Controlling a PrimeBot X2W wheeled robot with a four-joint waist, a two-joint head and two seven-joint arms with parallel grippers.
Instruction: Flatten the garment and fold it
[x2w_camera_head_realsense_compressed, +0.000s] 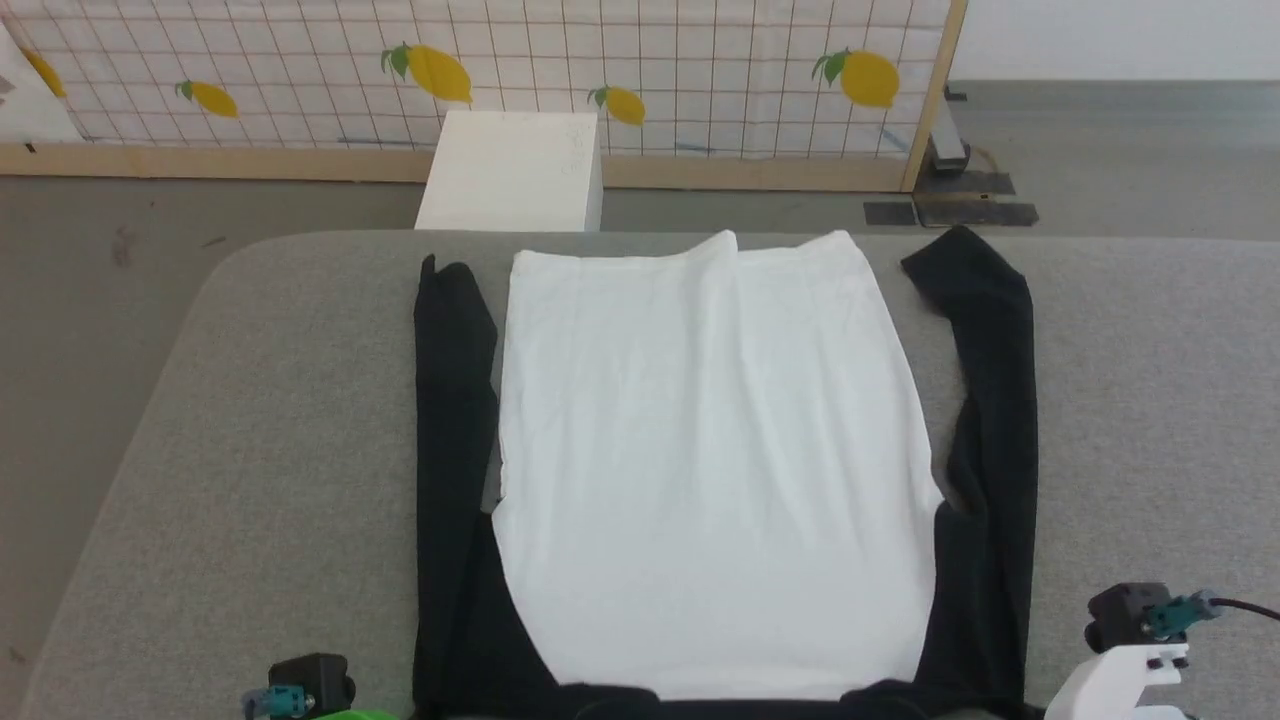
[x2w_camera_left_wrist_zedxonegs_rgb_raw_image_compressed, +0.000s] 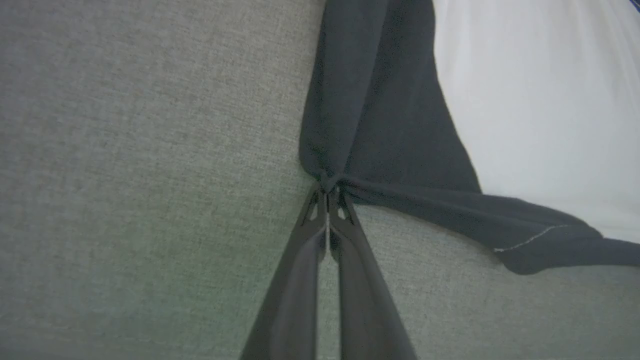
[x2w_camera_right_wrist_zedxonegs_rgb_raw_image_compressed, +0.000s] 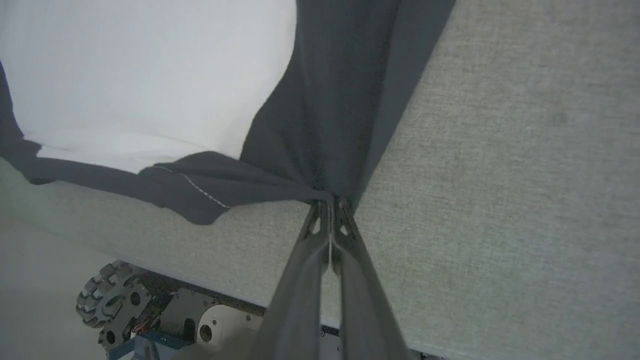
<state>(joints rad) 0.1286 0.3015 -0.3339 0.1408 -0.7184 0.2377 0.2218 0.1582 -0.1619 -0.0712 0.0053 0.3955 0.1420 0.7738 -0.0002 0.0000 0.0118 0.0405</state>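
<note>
The garment (x2w_camera_head_realsense_compressed: 710, 450) lies spread on the grey table, white body in the middle, a black sleeve running down each side, hem at the far edge and collar toward me. In the left wrist view my left gripper (x2w_camera_left_wrist_zedxonegs_rgb_raw_image_compressed: 328, 192) is shut on a bunched pinch of the garment's (x2w_camera_left_wrist_zedxonegs_rgb_raw_image_compressed: 375, 125) black shoulder cloth. In the right wrist view my right gripper (x2w_camera_right_wrist_zedxonegs_rgb_raw_image_compressed: 330, 204) is likewise shut on the garment's (x2w_camera_right_wrist_zedxonegs_rgb_raw_image_compressed: 330, 115) black cloth at the other shoulder. Both pinches pull small creases into the fabric. In the head view both wrists show at the bottom corners, fingertips hidden below the frame.
The grey fabric-covered table (x2w_camera_head_realsense_compressed: 250, 420) has rounded corners and bare room on both sides of the shirt. Behind it stand a white box (x2w_camera_head_realsense_compressed: 515, 170) and a lemon-print screen (x2w_camera_head_realsense_compressed: 480, 70). My wheeled base (x2w_camera_right_wrist_zedxonegs_rgb_raw_image_compressed: 115, 305) shows under the table's near edge.
</note>
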